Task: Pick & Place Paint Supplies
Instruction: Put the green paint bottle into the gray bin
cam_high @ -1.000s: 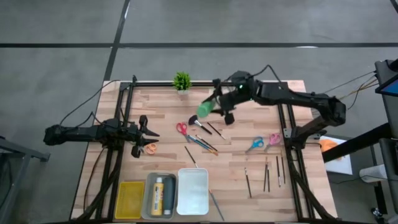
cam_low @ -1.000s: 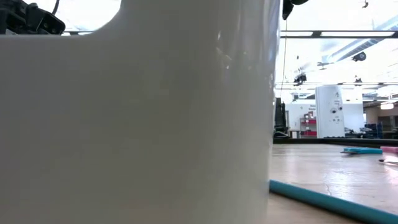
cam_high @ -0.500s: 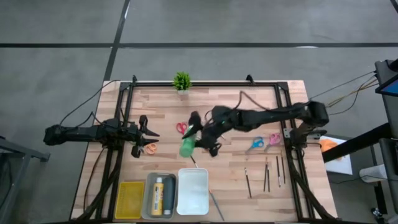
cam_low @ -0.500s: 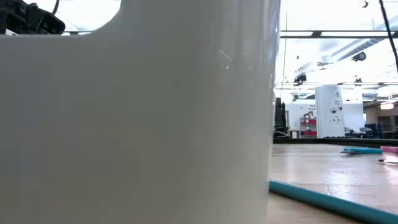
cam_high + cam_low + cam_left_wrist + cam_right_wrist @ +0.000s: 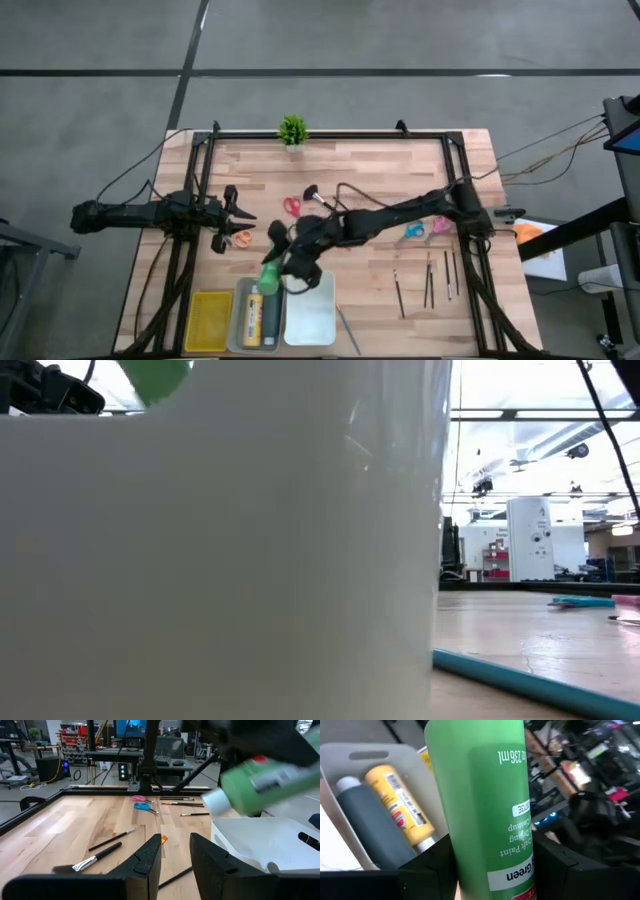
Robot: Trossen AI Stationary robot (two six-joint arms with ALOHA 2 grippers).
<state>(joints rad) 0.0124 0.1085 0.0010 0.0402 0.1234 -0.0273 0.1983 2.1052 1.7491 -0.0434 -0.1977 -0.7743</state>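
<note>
Wooden table [image 5: 380, 170] supports my sort: I hold the green paint bottle [image 5: 270, 277] clamped in the right gripper [image 5: 285, 272] above the grey tray [image 5: 240, 335], where the yellow bottle [image 5: 254, 315] already lies, while the left gripper [image 5: 235, 212] waits slightly parted at the left.

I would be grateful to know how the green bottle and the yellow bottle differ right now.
The green bottle is gripped in the right hand above the trays; the yellow bottle lies flat in the grey tray. The green one looks fatter in the right wrist view. Both are labelled paint bottles.
</note>
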